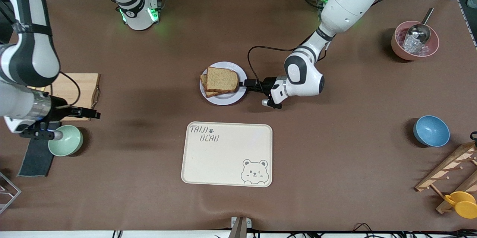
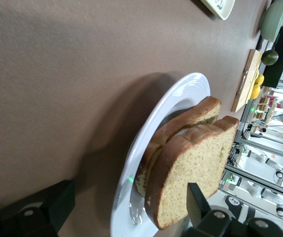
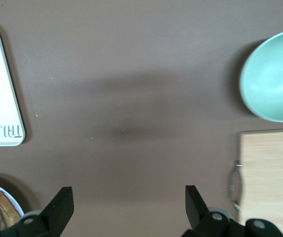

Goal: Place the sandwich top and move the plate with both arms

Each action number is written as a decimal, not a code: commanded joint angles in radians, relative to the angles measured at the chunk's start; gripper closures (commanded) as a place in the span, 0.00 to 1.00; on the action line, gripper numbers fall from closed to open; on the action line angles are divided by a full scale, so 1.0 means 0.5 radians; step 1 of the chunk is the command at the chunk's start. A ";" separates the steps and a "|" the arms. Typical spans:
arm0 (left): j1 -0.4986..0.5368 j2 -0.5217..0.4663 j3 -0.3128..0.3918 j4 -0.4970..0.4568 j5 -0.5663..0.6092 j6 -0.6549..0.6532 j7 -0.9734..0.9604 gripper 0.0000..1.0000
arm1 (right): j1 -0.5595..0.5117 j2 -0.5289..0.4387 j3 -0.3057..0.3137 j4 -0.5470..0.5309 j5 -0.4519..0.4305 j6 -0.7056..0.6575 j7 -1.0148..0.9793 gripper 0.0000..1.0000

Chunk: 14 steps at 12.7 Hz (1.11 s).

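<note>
The left end effector [image 1: 244, 83] sits low at the rim of the plate [image 1: 231, 98], fingers spread wide with the rim between them, seemingly lined up to grip the plate's edge for the move. The sandwich top [image 1: 222, 79] lies flat on the lower slice, slightly askew, so placing looks done. The right end effector [image 1: 93, 114] moves spread apart and empty over the worktop [image 1: 149, 178], near the cutting board [image 1: 76, 88] and green bowl [image 1: 67, 140].
</note>
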State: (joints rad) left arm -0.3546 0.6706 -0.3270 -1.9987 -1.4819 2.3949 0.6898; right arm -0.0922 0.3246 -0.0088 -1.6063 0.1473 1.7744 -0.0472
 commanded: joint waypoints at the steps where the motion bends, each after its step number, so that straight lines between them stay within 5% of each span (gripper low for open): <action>1: -0.036 -0.007 -0.006 -0.012 -0.083 0.024 0.053 0.00 | 0.074 -0.011 -0.102 0.315 -0.104 -0.353 -0.199 0.00; 4: -0.061 -0.004 -0.003 -0.012 -0.083 0.024 0.053 0.00 | 0.138 -0.167 -0.139 0.409 -0.297 -0.505 -0.301 0.00; 6: -0.064 -0.004 -0.003 -0.015 -0.083 0.024 0.053 0.06 | 0.258 -0.250 -0.307 0.396 -0.295 -0.609 -0.353 0.00; 7: -0.061 -0.004 -0.003 -0.015 -0.086 0.027 0.053 0.47 | 0.258 -0.308 -0.308 0.372 -0.289 -0.631 -0.357 0.00; 8: -0.064 -0.007 -0.003 -0.019 -0.083 0.036 0.056 0.72 | 0.261 -0.375 -0.311 0.338 -0.289 -0.634 -0.360 0.00; 12: -0.070 -0.007 -0.003 -0.022 -0.083 0.045 0.053 0.88 | 0.221 -0.799 -0.237 -0.210 -0.289 -0.313 -0.406 0.00; 14: -0.079 -0.007 -0.003 -0.019 -0.086 0.042 0.038 0.90 | 0.133 -0.803 -0.127 -0.199 -0.313 -0.297 -0.387 0.00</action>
State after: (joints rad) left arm -0.3786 0.6735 -0.3286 -2.0041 -1.4898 2.3974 0.6901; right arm 0.0135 -0.0163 -0.1277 -1.6312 0.0166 1.5847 -0.2416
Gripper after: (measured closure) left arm 0.771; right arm 0.000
